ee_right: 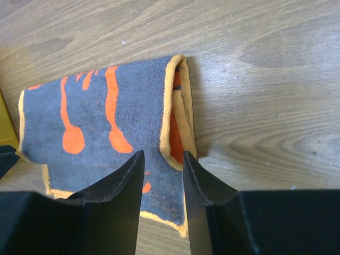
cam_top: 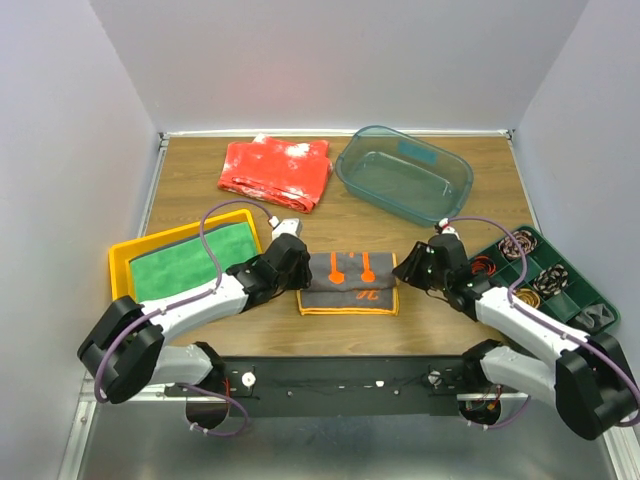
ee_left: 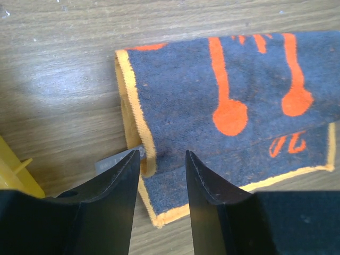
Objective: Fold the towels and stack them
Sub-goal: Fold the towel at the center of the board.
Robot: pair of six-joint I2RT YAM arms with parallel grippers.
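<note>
Step in hand, as I judge it: folding the grey towel with orange markings (cam_top: 348,283). It lies flat on the wooden table (cam_top: 460,330), centred just beyond the arm bases. It is doubled over, and the under layer peeks out along its near edge. The orange-trimmed ends are not quite lined up.

Left gripper (ee_left: 162,156) sits over the grey towel's left end. Its fingers are partly apart and the trimmed edge shows in the gap, with nothing pinched. Right gripper (ee_right: 163,156) sits over the towel's right end, where the fold shows as a rolled double edge. Its fingers are also partly apart and hold nothing.

The next move probably calls for one of two things. Either both grippers re-pinch the ends for a second fold, or the towel is lifted onto the green towel (cam_top: 195,262). Either way the grippers must catch both layers, or the fold will open.

Counts:
- One grey-orange towel.
- One green towel, left of the grey towel, inside one yellow tray (cam_top: 120,262). A thin darker edge shows past it, and I cannot tell whether that is another towel.
- One red white-speckled cloth (cam_top: 275,172), beyond the grey towel.
- One clear teal bin (cam_top: 345,160), beyond and to the right of the grey towel.
- One green compartment tray (cam_top: 572,270), to the right of the grey towel.
- Two arms.
</note>
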